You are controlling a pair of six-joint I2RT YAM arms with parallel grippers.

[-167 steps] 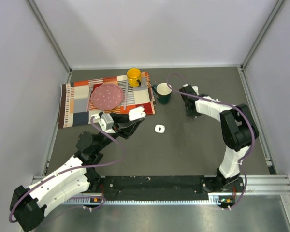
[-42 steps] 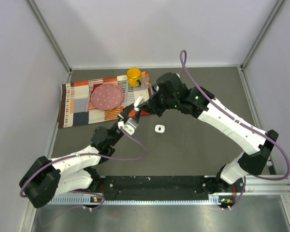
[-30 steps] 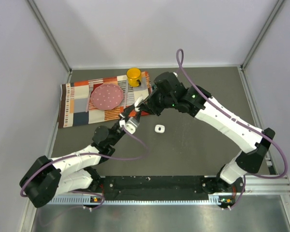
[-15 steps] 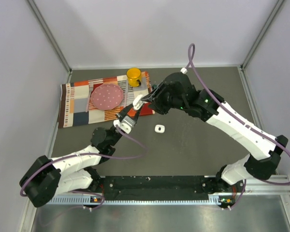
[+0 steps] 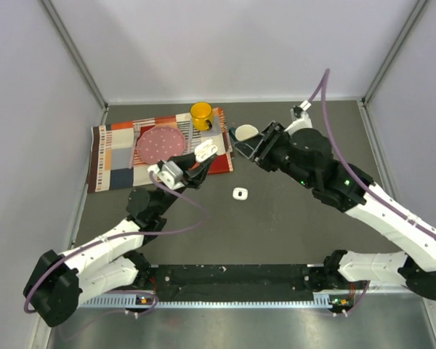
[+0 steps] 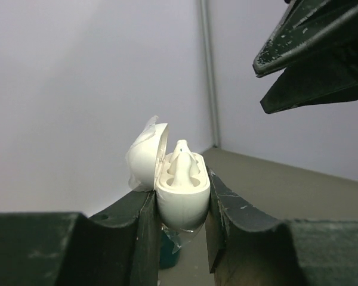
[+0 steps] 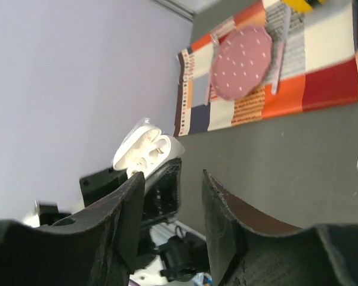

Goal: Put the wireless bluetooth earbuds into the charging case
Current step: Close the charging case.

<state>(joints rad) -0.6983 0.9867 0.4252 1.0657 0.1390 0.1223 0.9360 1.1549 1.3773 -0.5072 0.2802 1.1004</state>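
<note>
White glossy pebble case [image 6: 180, 190], lid open, clamped between left jaws; right jaws parted, well apart; small white square thing loose on matte grey desk [image 5: 291, 211].

- I have open air between the right gripper [image 5: 241, 147] and the held charging case [image 5: 206, 153].
- Bare table [image 5: 254, 229] lies near and right of the loose white square thing.
- The green mug [image 5: 245, 132], yellow mug [image 5: 201, 114] and plate [image 5: 160, 144] crowd the far left.

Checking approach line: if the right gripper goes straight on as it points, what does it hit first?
Probably the open charging case held in the left gripper, just ahead in the right gripper's wrist view; depth unclear.
</note>
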